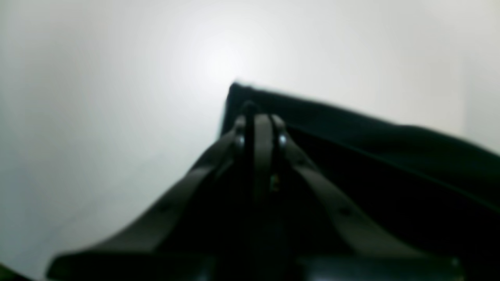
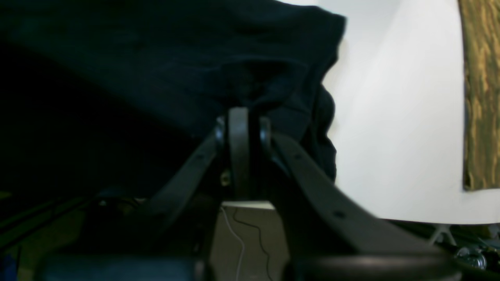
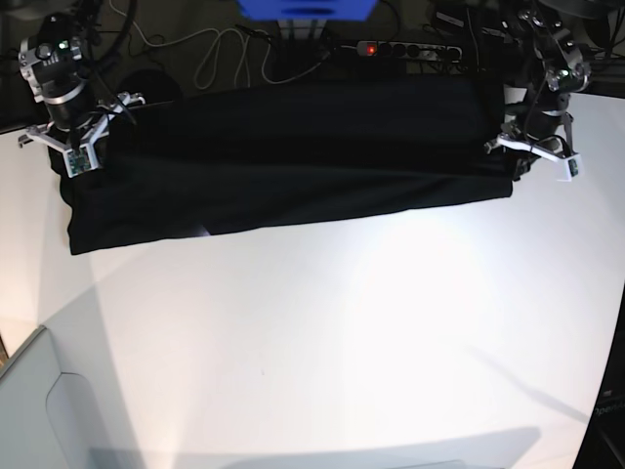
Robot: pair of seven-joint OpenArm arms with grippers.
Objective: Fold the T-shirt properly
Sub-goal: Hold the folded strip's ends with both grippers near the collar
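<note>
The black T-shirt (image 3: 293, 166) is stretched as a wide band across the far side of the white table (image 3: 342, 342), plain side showing. My right gripper (image 3: 86, 142) is at the band's left end in the base view. In the right wrist view the right gripper (image 2: 242, 117) is shut on a bunched edge of the T-shirt (image 2: 156, 58). My left gripper (image 3: 510, 151) is at the right end. In the left wrist view the left gripper (image 1: 258, 117) is shut on a corner of the T-shirt (image 1: 390, 156). The lower hem rests on the table.
Behind the table's far edge lie a power strip with a red light (image 3: 410, 49), loose cables (image 3: 220, 54) and a blue object (image 3: 308, 8). A grey panel (image 3: 39, 410) sits at the near left corner. A mottled brown strip (image 2: 480, 97) borders the right wrist view.
</note>
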